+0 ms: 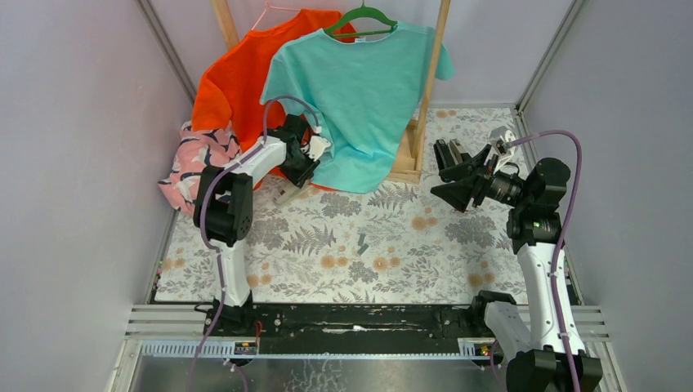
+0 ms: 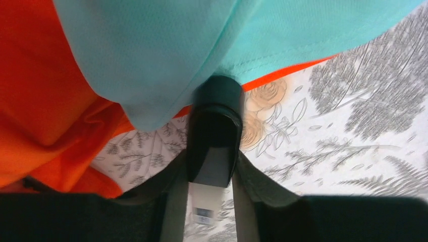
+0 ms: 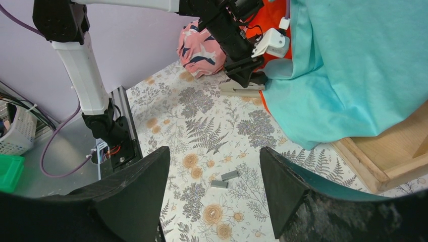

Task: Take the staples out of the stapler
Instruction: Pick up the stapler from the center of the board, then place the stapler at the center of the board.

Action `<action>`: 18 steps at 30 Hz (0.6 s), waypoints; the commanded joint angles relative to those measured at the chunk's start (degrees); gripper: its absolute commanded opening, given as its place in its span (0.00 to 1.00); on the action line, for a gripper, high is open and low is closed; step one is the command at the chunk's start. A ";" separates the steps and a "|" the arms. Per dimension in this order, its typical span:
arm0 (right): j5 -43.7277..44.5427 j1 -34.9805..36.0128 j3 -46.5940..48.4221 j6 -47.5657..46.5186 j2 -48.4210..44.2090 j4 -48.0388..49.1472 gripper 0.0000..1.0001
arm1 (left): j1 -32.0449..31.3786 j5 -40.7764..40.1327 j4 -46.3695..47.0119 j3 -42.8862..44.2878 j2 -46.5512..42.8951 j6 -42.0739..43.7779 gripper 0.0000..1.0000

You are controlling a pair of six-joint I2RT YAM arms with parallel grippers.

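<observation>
Two silvery staple strips [image 3: 224, 179] lie on the floral surface [image 1: 458, 245], near its middle, well apart from the black stapler [image 2: 214, 136] at the far left. The left claw [image 2: 212, 164] straddles the stapler, fingers [image 2: 174, 212] against its sides; the right claw [image 3: 214, 154] hangs wide open, holding nothing. Risks, as I judge them: the teal T-shirt [image 1: 359, 98] hem under the stapler's far end could snag and drag; a shallow grip could let it slip. Hidden: the stapler's magazine, any staples left inside, how firm the grip is.

Floral table [image 1: 458, 245]: stapler [image 3: 245, 86], staples [image 1: 361, 242] (well apart)
</observation>
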 commanded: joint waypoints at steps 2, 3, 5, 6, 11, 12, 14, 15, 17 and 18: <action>-1.18 0.34 0.89 -0.90 -0.24 0.99 0.73 | 0.29 0.43 1.82 0.60 -0.23 0.08 0.24; -1.18 0.34 0.93 -0.90 -0.22 0.92 0.73 | 0.31 0.58 1.84 0.52 -0.51 -0.05 0.23; -1.19 0.34 0.97 -1.07 -0.21 0.69 0.73 | 0.31 0.89 2.22 0.02 -1.87 -0.12 0.18; -1.18 0.34 1.04 -1.16 -0.20 0.60 0.73 | 0.27 0.93 2.45 -0.45 -2.68 -0.11 0.12; -1.18 0.34 1.28 -1.54 -0.38 0.04 0.73 | -0.54 1.40 2.87 -3.49 -8.52 0.38 0.00; -1.18 0.34 1.32 -1.64 -0.38 -0.03 0.73 | -0.87 1.33 2.83 -4.13 -10.01 0.38 0.00; -1.18 0.34 1.37 -1.82 -0.45 -0.29 0.73 | -1.95 0.93 2.80 -5.86 -12.86 0.71 0.00; -1.18 0.39 1.49 -1.88 -0.47 -0.39 0.73 | -2.50 0.52 2.75 -6.64 -14.17 0.78 0.00; -1.18 0.35 1.50 -1.97 -0.56 -0.46 0.73 | -3.65 -0.50 2.05 -7.75 -16.45 0.64 0.00; -1.17 0.34 1.50 -1.88 -0.61 -0.48 0.73 | -4.21 -0.85 1.41 -7.84 -17.05 0.13 0.00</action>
